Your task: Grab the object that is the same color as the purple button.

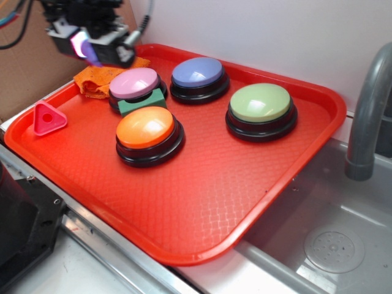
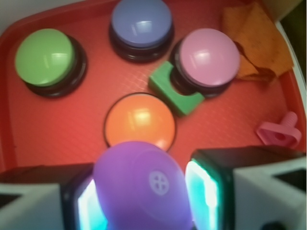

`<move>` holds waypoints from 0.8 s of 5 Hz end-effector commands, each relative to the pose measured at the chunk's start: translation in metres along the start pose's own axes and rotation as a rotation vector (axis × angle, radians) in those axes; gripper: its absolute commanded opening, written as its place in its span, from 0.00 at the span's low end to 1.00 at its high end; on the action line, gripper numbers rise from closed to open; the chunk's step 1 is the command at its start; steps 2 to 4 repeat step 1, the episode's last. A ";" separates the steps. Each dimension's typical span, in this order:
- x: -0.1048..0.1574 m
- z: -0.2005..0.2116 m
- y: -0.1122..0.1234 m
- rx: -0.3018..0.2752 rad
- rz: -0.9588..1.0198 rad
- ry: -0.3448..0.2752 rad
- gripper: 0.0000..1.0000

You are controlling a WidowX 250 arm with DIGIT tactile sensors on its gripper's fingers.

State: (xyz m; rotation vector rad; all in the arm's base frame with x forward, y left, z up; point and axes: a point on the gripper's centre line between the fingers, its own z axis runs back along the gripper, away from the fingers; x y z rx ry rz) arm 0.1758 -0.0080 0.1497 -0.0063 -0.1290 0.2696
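Purple toy (image 2: 141,184) clamped in the raised gripper (image 2: 144,201), above the red tray (image 2: 72,139).

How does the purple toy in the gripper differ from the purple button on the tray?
The purple toy is held off the tray between the gripper fingers; the purple button sits on the tray. The button is bluer with a black base; the toy is all violet. Both are rounded.

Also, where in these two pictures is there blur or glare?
Wrist view: the purple toy between the end effector fingers is close and soft, and the pads glow cyan; each button, like the purple button, carries a white highlight. Exterior view: the end effector at top left is slightly blurred, and glare shows on the orange button.
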 end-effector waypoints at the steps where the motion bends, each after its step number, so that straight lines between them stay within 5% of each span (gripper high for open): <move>1: 0.003 0.005 0.013 0.027 0.081 0.034 0.10; 4: 0.003 0.005 0.013 0.027 0.081 0.034 0.10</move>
